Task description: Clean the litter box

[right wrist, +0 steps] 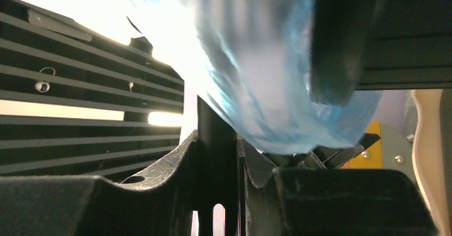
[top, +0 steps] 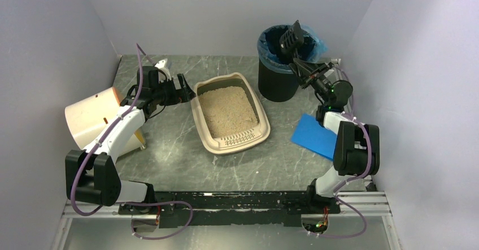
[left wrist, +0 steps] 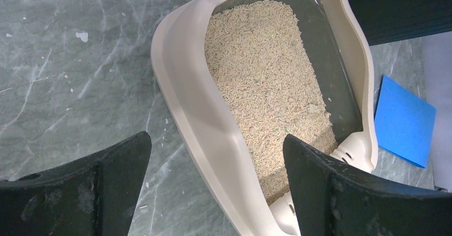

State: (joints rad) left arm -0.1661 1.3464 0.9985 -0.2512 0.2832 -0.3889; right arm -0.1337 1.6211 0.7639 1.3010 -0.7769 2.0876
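Litter box (top: pixel 199 112) sits mid-table, tan litter (top: pixel 229 112) inside, grate lip at its near end.

Left gripper (top: pixel 188 91) – just beside the box's far-left rim, jaws spread wide, holding nothing; in the wrist view the rim lies between its fingers (left wrist: pixel 114 167).

Right gripper (top: pixel 303 69) – beyond the box's far-right corner, jaws pinching the handle of a black slotted scoop (top: pixel 292 37), raised over the black bin (top: pixel 275 83) with a blue liner (top: pixel 316 44).
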